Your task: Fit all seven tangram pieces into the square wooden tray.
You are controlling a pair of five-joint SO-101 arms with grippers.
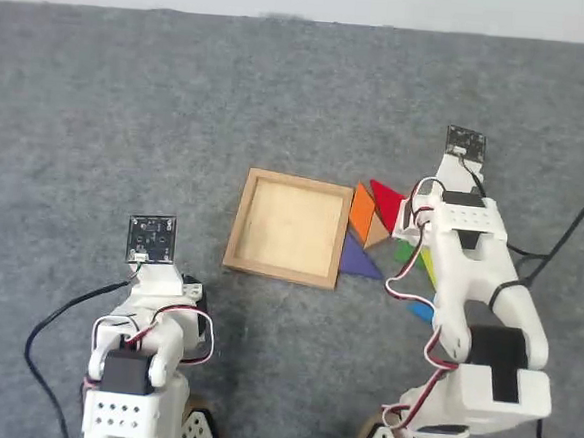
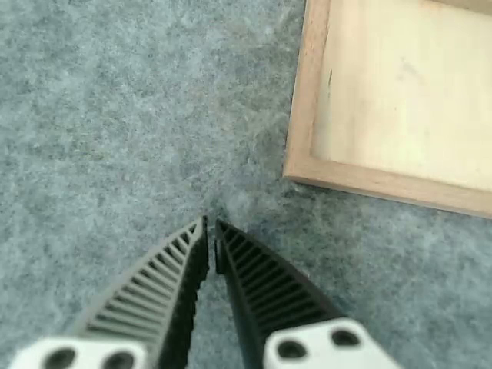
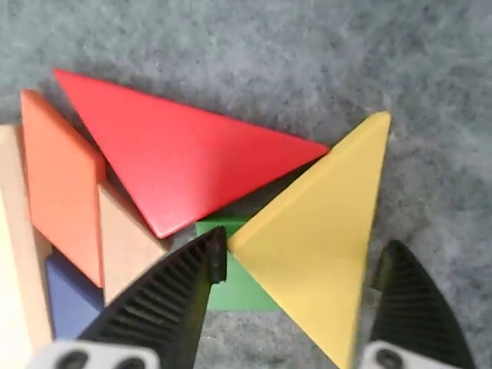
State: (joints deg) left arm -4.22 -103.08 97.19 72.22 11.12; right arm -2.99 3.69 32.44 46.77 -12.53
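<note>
Right gripper fingers are spread astride yellow triangle; left gripper fingers are pressed together; nothing is seated in wooden tray yet; all 7 pcs are judged outstanding.

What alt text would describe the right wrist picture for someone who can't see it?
The right hand, open, straddles a yellow wooden triangle on grey carpet. Beside it lie a large red triangle, an orange parallelogram and a green piece.
</note>
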